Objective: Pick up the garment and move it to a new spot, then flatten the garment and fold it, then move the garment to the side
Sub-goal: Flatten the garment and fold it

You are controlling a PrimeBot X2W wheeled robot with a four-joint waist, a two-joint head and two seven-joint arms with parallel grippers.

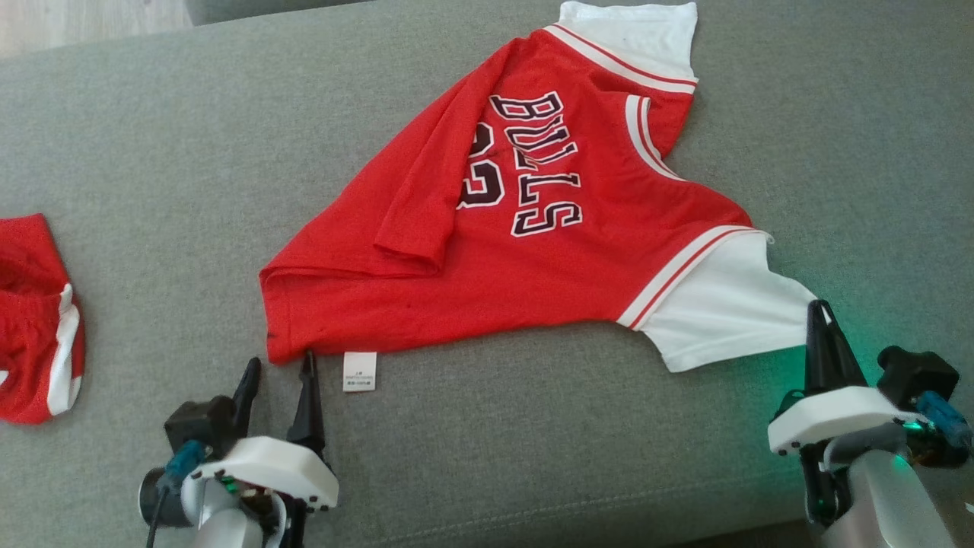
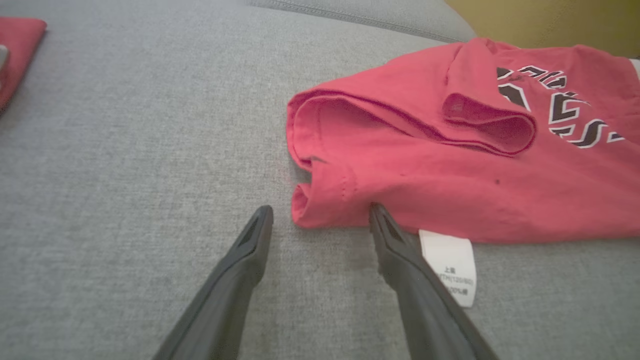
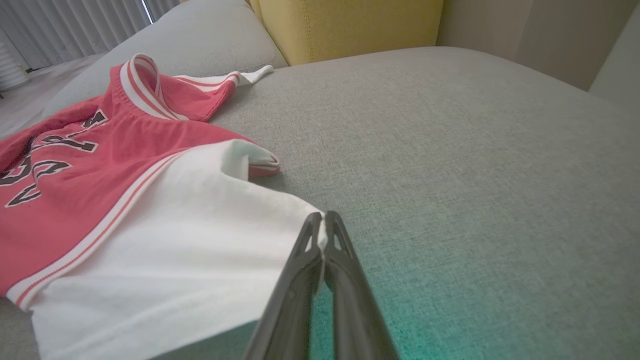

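Observation:
A red BULLS jersey [image 1: 533, 251] with white sleeves lies rumpled on the grey sofa seat [image 1: 190, 152], part of its body folded over. My left gripper [image 1: 280, 371] is open at the jersey's bottom hem corner [image 2: 320, 210], one finger touching the hem beside the white care label [image 2: 452, 270]. My right gripper [image 1: 820, 313] is shut on the edge of the near white sleeve [image 3: 200, 250], pinching the fabric between its fingertips [image 3: 322, 222].
A second red and white garment [image 1: 34, 320] lies at the seat's left edge. A yellow cushion [image 3: 345, 25] stands behind the seat in the right wrist view. Bare grey seat stretches to the right of the jersey and along the front edge.

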